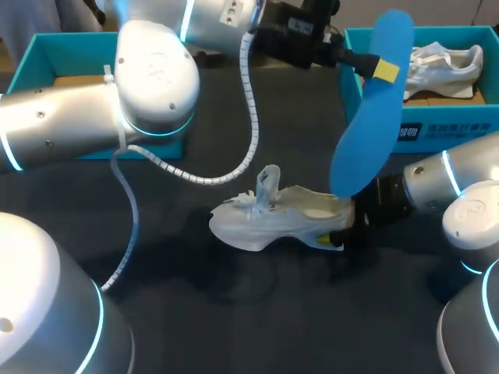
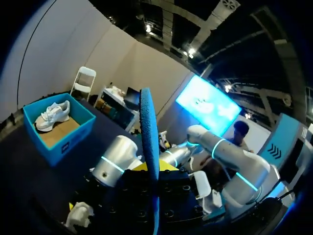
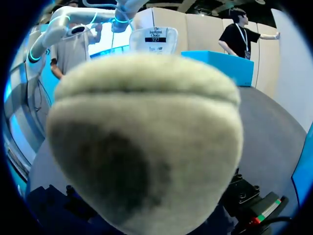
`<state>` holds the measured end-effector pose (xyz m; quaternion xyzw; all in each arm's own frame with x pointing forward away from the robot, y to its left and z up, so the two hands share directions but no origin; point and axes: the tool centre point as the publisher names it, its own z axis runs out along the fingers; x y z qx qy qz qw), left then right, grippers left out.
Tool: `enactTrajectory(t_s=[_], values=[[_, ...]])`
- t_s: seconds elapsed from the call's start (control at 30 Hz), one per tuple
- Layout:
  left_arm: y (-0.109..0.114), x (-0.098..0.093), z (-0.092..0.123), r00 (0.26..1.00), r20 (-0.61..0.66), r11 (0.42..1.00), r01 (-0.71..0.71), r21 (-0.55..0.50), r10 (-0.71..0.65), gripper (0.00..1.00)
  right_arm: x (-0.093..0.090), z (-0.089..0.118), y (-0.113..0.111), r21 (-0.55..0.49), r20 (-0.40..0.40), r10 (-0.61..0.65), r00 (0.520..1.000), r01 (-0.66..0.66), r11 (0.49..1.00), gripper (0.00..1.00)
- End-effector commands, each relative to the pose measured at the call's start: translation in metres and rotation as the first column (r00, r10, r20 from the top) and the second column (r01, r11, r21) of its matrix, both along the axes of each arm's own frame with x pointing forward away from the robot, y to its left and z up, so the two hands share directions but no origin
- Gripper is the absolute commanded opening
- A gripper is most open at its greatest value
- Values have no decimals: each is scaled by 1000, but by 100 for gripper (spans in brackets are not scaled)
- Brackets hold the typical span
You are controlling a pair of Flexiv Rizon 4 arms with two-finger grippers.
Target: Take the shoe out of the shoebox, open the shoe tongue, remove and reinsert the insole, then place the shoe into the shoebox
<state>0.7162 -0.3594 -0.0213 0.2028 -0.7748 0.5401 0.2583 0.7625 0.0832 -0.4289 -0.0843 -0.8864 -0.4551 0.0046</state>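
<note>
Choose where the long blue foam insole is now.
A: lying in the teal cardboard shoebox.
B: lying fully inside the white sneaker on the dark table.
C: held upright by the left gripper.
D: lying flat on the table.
C: the left gripper is shut on the blue foam insole near its upper end, and the lower end of the insole is close to the heel of the white sneaker.

Overhead light falls evenly on your dark matte table (image 1: 234, 312); the white lace-up sneaker (image 1: 273, 222) throws a soft shadow toward the near side. Pale glare sits on your glossy silver left arm shell (image 1: 156, 70). The blue foam insole (image 1: 366, 117) is brightly lit. Ceiling lamps (image 2: 148, 28) flare in the left wrist view's dim hall. The sneaker's fuzzy heel (image 3: 142, 147) looms blurred, shaded underneath.
</note>
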Motion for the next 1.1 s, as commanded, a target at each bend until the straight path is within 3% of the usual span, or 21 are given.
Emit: enactTrajectory(t_s=[0.03,0.3,0.5,1.1], values=[[22,-8,-1,995,-95,999,16,-42,-20,0,0,-3,2,-6,-1,-2,1000,2,1000,0],[45,-20,-2,982,-184,994,16,-108,-35,0,0,-3,2,-6,-1,-2,1000,2,1000,0],[63,-27,12,977,-210,986,12,-164,-47,0,0,-3,2,-6,-1,-2,1000,2,1000,0],[63,-27,12,977,-210,986,12,-164,-47,0,0,-3,2,-6,-1,-2,1000,2,1000,0]])
